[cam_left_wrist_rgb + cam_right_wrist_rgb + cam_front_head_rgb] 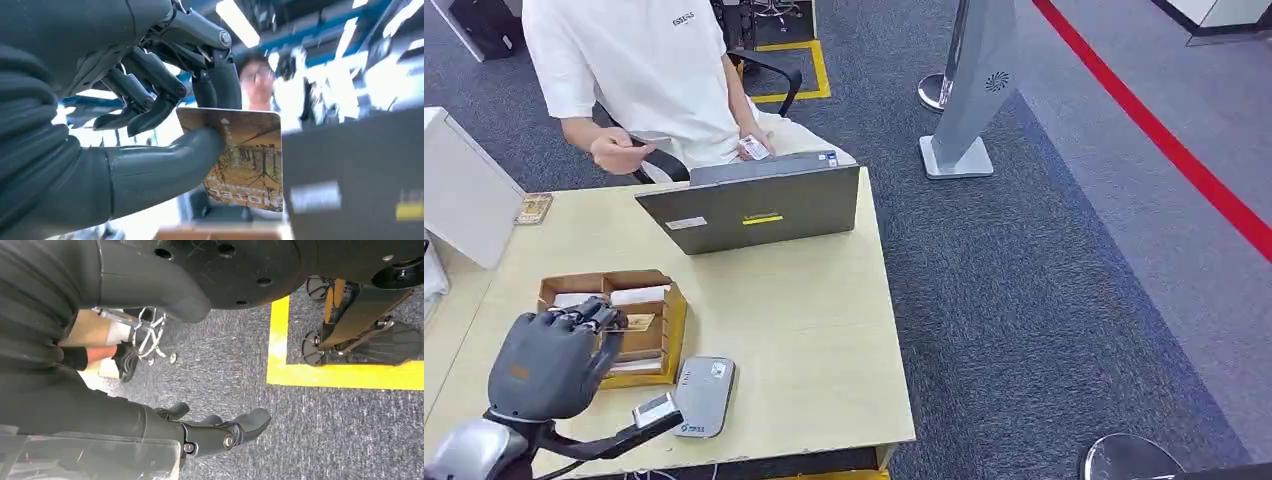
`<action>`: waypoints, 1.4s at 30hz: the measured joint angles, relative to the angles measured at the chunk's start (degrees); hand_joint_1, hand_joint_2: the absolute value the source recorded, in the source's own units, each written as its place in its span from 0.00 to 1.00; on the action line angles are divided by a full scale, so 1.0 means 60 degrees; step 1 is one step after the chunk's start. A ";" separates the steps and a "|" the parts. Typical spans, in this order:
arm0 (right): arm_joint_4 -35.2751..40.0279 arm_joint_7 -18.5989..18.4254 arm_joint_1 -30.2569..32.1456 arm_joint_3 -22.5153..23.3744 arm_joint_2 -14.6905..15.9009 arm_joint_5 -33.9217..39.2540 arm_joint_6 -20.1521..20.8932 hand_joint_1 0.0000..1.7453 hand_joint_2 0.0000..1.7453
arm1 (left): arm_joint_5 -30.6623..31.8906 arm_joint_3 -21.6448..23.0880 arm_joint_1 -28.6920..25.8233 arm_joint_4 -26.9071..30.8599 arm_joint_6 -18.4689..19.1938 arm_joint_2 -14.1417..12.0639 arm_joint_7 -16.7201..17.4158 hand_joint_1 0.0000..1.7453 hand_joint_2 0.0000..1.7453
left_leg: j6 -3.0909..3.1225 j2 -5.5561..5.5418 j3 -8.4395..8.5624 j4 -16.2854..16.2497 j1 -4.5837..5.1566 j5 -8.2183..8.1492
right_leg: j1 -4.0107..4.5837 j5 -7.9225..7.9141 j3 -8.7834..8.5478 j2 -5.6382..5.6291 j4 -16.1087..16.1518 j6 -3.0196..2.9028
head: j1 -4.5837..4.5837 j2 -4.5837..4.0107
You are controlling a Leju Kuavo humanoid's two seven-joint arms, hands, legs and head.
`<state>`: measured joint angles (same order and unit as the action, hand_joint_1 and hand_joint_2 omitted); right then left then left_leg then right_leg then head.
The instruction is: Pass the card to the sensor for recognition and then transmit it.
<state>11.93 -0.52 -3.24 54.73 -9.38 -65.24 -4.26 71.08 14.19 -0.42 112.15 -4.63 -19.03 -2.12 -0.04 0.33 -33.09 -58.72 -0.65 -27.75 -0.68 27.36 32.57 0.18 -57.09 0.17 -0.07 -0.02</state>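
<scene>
Left hand pinches a hotel key card above the cardboard tray.
Right hand hangs over carpet, fingers loosely apart, holding nothing; grey card reader lies beside the tray.

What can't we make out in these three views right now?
- Card: in head view the left hand partly hides it; left wrist view shows it pinched, print partly blurred.
- Sensor: its lettering is too small in head view.
- Box: partly hidden by the left hand.
- Right hand: cover hides part; holds nothing visible.
</scene>
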 joint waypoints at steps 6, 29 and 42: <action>0.0000 -0.0022 -0.0017 -0.0004 -0.0029 -0.0460 0.0073 0.00 1.00 | -0.0277 0.0269 0.1729 0.0335 0.0084 -0.0053 0.0386 1.00 1.00 | 0.0003 -0.0013 0.0000 -0.0002 0.0003 0.0006 | 0.0000 -0.0006 -0.0005 0.0013 0.0000 0.0002 | 0.0004 0.0000; -0.0018 -0.0142 -0.0139 -0.1075 -0.0077 -0.1974 0.0459 0.00 1.00 | 0.2616 0.0462 0.6627 -0.5565 -0.3024 0.1875 0.1086 0.00 1.00 | -0.0004 0.0016 0.0013 -0.0012 0.0003 0.0018 | -0.0002 -0.0032 -0.0001 -0.0018 -0.0016 -0.0008 | -0.0007 0.0000; -0.0022 -0.0175 -0.0132 -0.1180 -0.0080 -0.1971 0.0459 0.00 1.00 | 0.2551 0.0448 0.6728 -0.6444 -0.3115 0.1966 0.1129 0.00 1.00 | -0.0002 0.0008 -0.0001 -0.0010 0.0003 0.0028 | -0.0001 -0.0034 0.0006 -0.0016 -0.0020 -0.0012 | -0.0015 0.0000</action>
<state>11.80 -1.57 -4.04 47.65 -9.86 -77.07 -1.51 86.38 16.87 39.95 73.49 -23.32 -7.23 4.66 -0.05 0.38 -33.10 -58.78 -0.63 -27.58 -0.68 27.15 32.61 0.08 -57.20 0.09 -0.15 -0.02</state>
